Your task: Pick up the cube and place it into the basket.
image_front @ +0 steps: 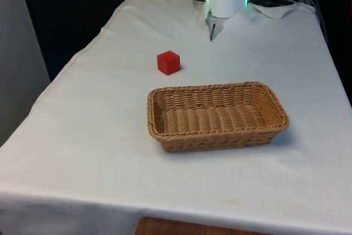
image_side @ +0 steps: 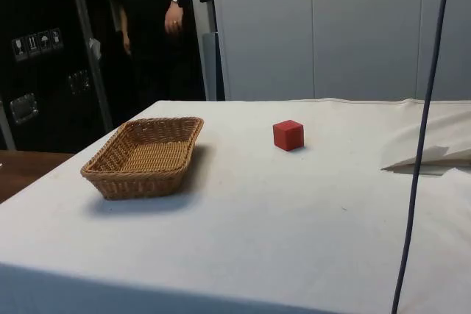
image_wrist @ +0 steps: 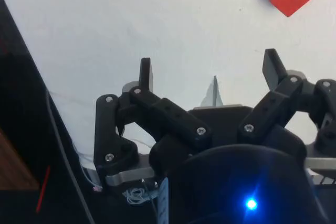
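Well, nothing is getting done yet: the red cube (image_front: 168, 62) is sitting on the cloth, the basket (image_front: 217, 135) waiting empty. My gripper (image_wrist: 207, 72) is hanging wide open, holding nothing, well apart from it.

The table (image_front: 82, 136) wore a white cloth. On it sat a red cube (image_front: 168, 62) and a woven basket (image_front: 217, 115), just apart; both lay well clear of the claw (image_wrist: 210, 72), the cube nearer it.

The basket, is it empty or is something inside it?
Empty. The front view shows only bare wicker weave inside the basket, and the red cube sits on the white cloth beyond it, apart from the rim.
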`<state>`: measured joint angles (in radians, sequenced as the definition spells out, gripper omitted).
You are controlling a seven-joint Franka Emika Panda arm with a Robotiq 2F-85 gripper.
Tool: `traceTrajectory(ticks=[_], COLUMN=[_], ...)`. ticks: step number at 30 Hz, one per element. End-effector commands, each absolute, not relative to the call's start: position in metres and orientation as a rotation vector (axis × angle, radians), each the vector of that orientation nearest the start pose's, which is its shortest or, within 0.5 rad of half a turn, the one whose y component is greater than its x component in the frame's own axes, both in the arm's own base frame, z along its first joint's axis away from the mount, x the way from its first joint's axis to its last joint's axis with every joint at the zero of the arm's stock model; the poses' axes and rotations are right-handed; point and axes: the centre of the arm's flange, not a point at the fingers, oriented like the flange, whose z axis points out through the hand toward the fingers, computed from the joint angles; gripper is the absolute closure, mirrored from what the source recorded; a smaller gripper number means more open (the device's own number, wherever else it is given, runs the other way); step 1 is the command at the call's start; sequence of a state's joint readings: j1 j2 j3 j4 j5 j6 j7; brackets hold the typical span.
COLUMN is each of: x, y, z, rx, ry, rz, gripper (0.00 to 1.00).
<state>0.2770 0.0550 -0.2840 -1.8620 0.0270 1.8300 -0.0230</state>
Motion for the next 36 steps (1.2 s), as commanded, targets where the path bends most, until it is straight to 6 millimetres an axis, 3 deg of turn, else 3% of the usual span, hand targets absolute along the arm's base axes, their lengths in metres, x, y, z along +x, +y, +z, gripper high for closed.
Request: traceTrajectory(ticks=[1,36], x=[0.564,0.518], y=[-0.002,-0.066], z=[0.477,0.398], rx=[-3.129,-3.107], ry=[-0.013,-0.002], rz=[0.125,0.102], gripper=[0.0,0.0])
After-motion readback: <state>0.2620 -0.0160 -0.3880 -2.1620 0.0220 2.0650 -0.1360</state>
